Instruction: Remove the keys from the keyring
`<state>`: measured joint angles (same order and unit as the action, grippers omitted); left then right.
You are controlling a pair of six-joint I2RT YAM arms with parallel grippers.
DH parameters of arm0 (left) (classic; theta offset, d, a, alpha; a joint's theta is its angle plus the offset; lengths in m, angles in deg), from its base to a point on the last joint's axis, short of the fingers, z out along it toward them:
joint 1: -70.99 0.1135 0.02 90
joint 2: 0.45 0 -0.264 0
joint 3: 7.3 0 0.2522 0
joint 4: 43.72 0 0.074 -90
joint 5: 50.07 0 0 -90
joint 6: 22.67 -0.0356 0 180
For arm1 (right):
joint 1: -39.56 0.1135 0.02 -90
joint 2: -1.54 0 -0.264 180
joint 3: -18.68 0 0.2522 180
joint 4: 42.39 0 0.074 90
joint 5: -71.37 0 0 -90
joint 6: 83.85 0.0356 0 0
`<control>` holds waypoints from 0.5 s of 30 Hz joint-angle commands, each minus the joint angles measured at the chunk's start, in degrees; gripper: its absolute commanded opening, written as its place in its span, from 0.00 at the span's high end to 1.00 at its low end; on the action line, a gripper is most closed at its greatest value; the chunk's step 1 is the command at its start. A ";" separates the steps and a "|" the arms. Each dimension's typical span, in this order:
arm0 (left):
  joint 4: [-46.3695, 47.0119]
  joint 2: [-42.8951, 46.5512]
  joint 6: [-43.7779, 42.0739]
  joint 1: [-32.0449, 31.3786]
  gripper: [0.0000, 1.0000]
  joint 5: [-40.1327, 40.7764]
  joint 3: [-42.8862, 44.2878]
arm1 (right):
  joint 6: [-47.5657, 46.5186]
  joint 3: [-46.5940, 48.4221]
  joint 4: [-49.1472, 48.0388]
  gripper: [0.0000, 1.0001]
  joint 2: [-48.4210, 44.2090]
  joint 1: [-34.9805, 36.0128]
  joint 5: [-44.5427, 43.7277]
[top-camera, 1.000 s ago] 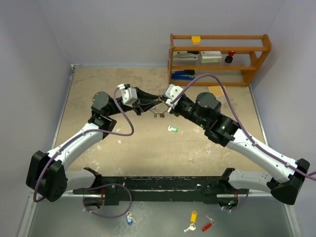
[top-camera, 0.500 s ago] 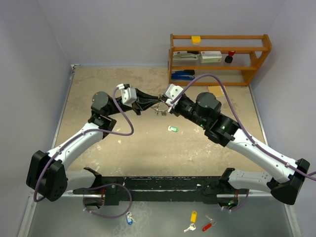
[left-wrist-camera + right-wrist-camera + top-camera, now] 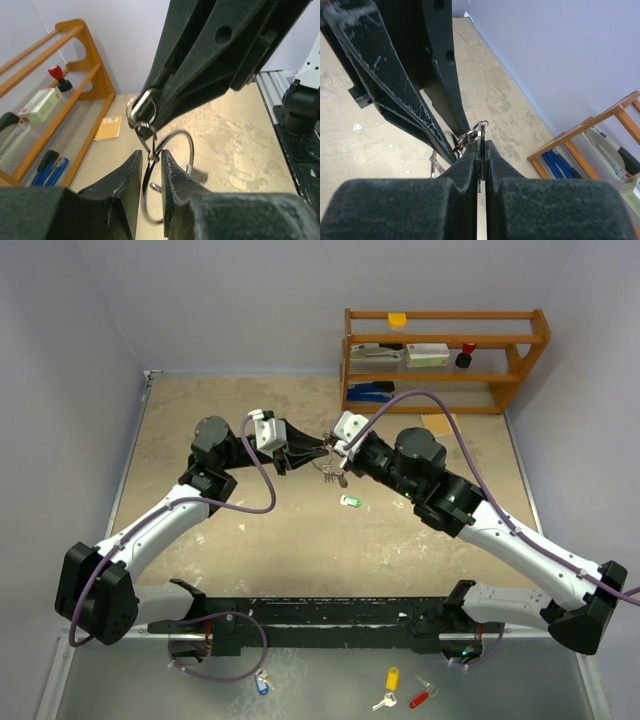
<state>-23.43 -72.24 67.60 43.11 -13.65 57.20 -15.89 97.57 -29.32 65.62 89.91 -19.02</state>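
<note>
The keyring point(image 3: 186, 143) is a thin silver wire ring held in the air between my two grippers; in the top view it shows as a small bunch point(image 3: 329, 469). My left gripper point(image 3: 151, 156) point(image 3: 312, 452) is slightly open around the ring's wire. My right gripper point(image 3: 481, 144) point(image 3: 338, 455) is shut on a flat key point(image 3: 481, 134), which hangs from a small split ring point(image 3: 141, 106) linked to the keyring. A green-headed key point(image 3: 350, 501) lies loose on the table below the grippers.
A wooden shelf point(image 3: 445, 315) with a stapler, boxes and a red stamp stands at the back right. A yellow notepad point(image 3: 435, 423) lies in front of it. Blue-tagged point(image 3: 262, 683), yellow-tagged point(image 3: 392, 679) and red-tagged point(image 3: 420, 699) keys lie on the near metal strip.
My left gripper has moved down a little. The ring and keys now hang a little lower between the two. The green-headed key has not moved.
</note>
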 commanded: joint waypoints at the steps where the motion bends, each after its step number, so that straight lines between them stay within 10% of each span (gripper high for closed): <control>1: -4.69 1.11 -4.28 0.02 0.81 -1.35 1.35 | 0.09 0.79 -5.37 1.00 -2.13 0.28 0.44; 15: 13.78 1.51 8.04 0.03 0.81 1.42 -2.31 | 0.43 0.64 -4.94 1.00 -2.70 0.29 1.13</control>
<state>-18.76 -71.78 70.31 43.11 -13.24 55.65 -15.89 97.57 -30.28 64.96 89.91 -18.86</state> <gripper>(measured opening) 0.185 0.026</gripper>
